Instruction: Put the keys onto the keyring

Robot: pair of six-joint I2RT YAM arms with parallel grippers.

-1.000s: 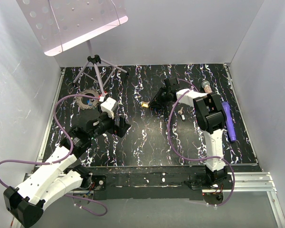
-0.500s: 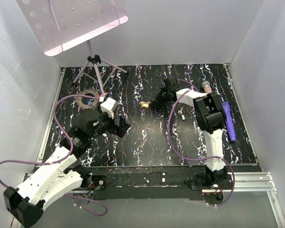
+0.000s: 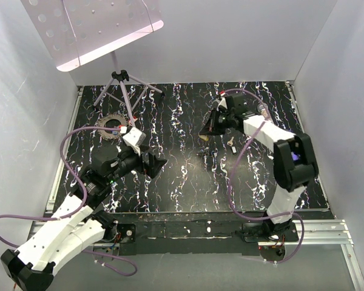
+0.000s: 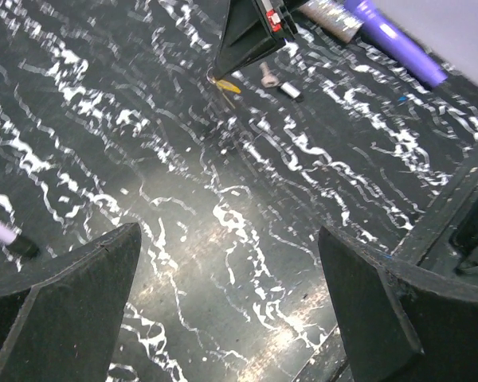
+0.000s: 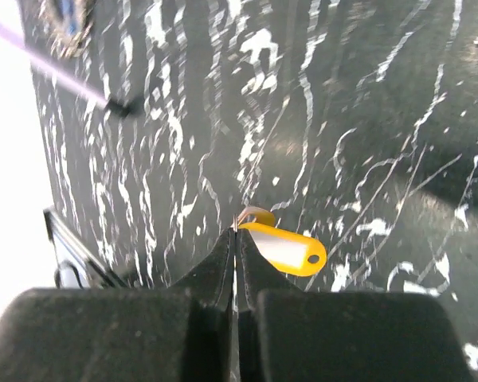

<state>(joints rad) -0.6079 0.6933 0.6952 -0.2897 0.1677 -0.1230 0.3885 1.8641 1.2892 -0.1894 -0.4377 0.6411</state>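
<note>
Well inside table edges (image 3: 194, 208), closed right claw (image 5: 235, 235) sits beside yellow key (image 5: 285, 248) tag.

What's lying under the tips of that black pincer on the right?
A yellow key tag shows right at the tips of the shut right pincer, over the marbled table. Its ring runs behind those tips, so whether it is pinched is hidden.

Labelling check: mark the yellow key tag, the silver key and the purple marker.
yellow key tag (image 5: 285, 249), right wrist view, middle of the plastic head.
silver key (image 3: 231, 144), top view, its middle.
purple marker (image 4: 395, 41), left wrist view, mid barrel.
</note>
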